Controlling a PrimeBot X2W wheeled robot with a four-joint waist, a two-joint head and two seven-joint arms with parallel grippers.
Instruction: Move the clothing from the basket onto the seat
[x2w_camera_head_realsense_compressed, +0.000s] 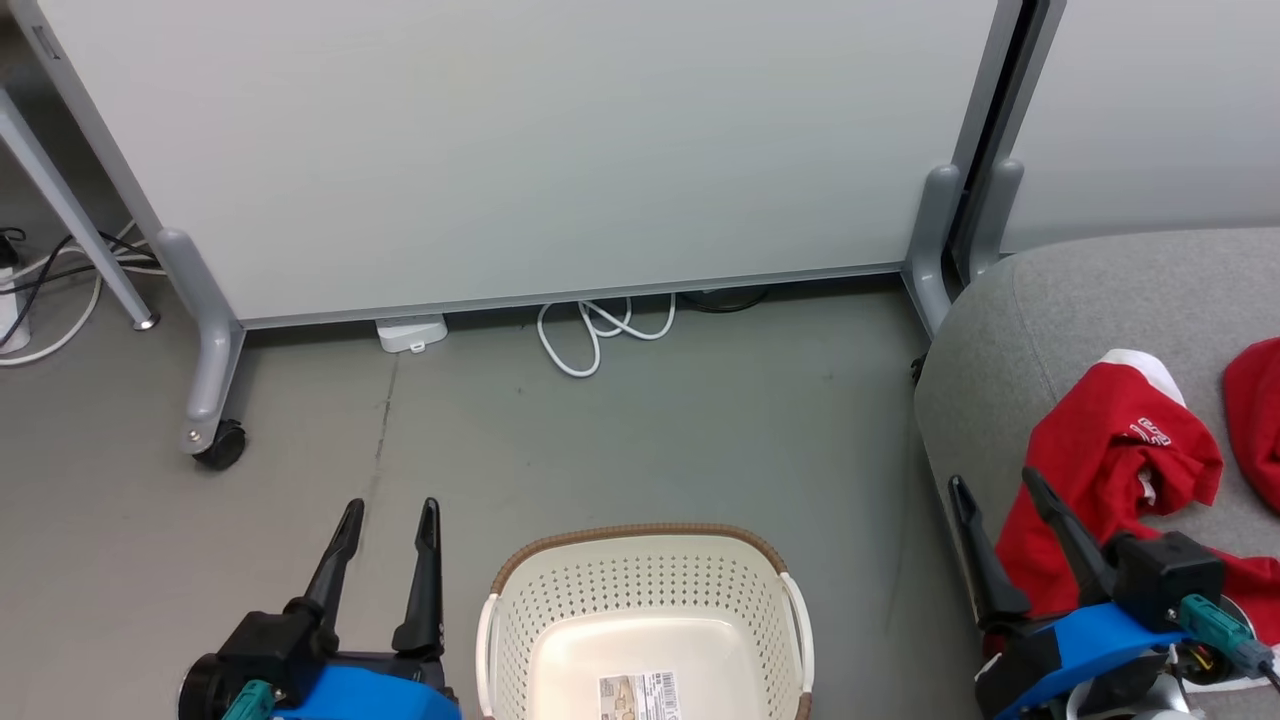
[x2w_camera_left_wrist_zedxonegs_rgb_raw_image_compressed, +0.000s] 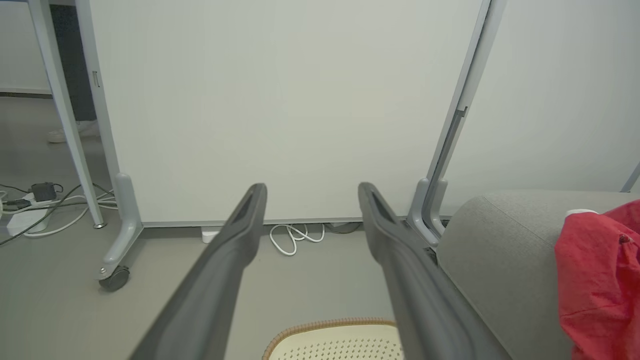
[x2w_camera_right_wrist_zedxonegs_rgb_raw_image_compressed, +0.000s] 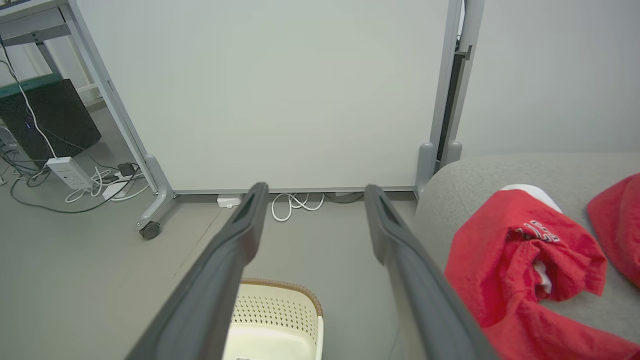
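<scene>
Left jaws stand fully apart with nothing between them; their 2 dark fingers (x2w_camera_head_realsense_compressed: 425, 560) point away from the robot above the grey floor (x2w_camera_head_realsense_compressed: 600, 440), just left of the basket (x2w_camera_head_realsense_compressed: 640, 540). From the left wrist view, the gap between the fingers (x2w_camera_left_wrist_zedxonegs_rgb_raw_image_compressed: 240, 235) frames the partition (x2w_camera_left_wrist_zedxonegs_rgb_raw_image_compressed: 280, 100) and a coiled white cable (x2w_camera_left_wrist_zedxonegs_rgb_raw_image_compressed: 295, 235).

Right jaws are likewise fully apart and grip nothing. Their fingers (x2w_camera_head_realsense_compressed: 1075, 540) reach over the near left edge of the seat (x2w_camera_head_realsense_compressed: 1100, 290), one of them overlapping the nearer red garment (x2w_camera_head_realsense_compressed: 1110, 450) in the head view. Whether that finger touches the cloth, I cannot tell. From the right wrist view, the fingers (x2w_camera_right_wrist_zedxonegs_rgb_raw_image_compressed: 395, 235) frame floor and partition, with the garment (x2w_camera_right_wrist_zedxonegs_rgb_raw_image_compressed: 500, 250) lying to their right.

Clothing: 2 red pieces, both on the seat. Piece 1 lies crumpled near the seat's left edge, with a white panel at its far end and small white lettering on top. Piece 2 (x2w_camera_head_realsense_compressed: 1255, 410) lies further toward the seat's right side, apart from piece 1, cut off by the frame edge.

Basket: upright on the floor, left of the seat and apart from it. Brown rim, perforated cream walls, and a printed label (x2w_camera_head_realsense_compressed: 638, 695) on its bottom.

Beyond: white partition (x2w_camera_head_realsense_compressed: 520, 150) on a castor (x2w_camera_head_realsense_compressed: 222, 445), cable (x2w_camera_head_realsense_compressed: 600, 335) at its foot.
</scene>
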